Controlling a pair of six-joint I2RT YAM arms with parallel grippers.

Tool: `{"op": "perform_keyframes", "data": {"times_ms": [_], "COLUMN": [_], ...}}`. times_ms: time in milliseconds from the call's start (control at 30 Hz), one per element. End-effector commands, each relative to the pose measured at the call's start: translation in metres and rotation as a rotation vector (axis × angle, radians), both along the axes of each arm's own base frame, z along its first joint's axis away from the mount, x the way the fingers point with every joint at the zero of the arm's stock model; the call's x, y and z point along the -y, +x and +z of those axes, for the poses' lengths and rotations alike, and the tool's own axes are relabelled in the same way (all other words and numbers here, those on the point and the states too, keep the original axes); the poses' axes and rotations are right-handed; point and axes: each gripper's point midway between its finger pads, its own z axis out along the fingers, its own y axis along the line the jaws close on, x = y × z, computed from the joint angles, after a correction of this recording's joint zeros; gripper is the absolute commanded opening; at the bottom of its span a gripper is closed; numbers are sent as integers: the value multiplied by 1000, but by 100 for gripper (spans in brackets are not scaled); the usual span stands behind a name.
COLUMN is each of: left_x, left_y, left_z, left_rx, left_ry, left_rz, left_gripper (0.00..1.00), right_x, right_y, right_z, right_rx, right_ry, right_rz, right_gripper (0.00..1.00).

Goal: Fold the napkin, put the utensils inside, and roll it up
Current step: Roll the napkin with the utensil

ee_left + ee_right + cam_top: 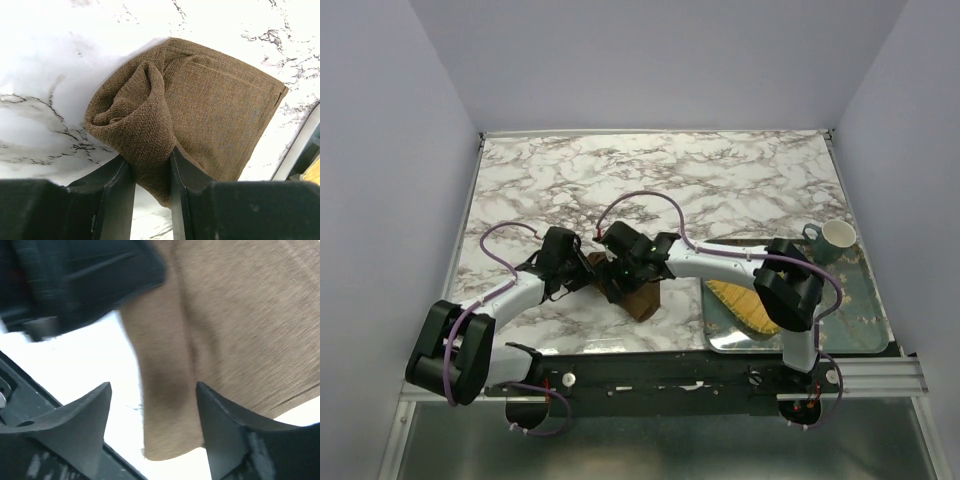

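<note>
The dark brown napkin (632, 293) lies folded and partly rolled on the marble table near the front middle. In the left wrist view the napkin (200, 105) has a rolled bunch at its left end, and my left gripper (152, 165) is shut on that bunch. My right gripper (152, 390) is open just above the napkin (235, 315), straddling its corner. In the top view both grippers meet over the cloth, the left (582, 272) and the right (620, 268).
A teal and white mug (831, 239) stands at the right on a glass tray (865, 325). A yellow woven mat (745, 304) lies on that tray under the right arm. The table's front edge runs just below the napkin.
</note>
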Motion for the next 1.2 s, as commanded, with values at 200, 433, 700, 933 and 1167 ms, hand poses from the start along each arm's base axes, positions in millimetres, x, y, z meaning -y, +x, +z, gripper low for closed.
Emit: {"op": "perform_keyframes", "data": {"times_ms": [200, 433, 700, 933, 1167], "left_x": [5, 8, 7, 0, 0], "left_y": [-5, -6, -7, -5, -4], "left_z": [1, 1, 2, 16, 38], "left_rx": [-49, -56, -51, 6, 60], "left_ry": [-34, -56, -39, -3, 13], "left_rz": [30, 45, 36, 23, -33], "left_gripper": [36, 36, 43, 64, 81], "right_x": [-10, -14, 4, 20, 19], "right_y": [7, 7, 1, -11, -10], "right_z": [-11, -34, -56, -73, -73], "right_rx": [299, 361, 328, 245, 49], "right_ry": [-243, -311, -306, -173, 150], "right_rz": [-136, -159, -189, -149, -86], "right_gripper": [79, 77, 46, 29, 29]}}
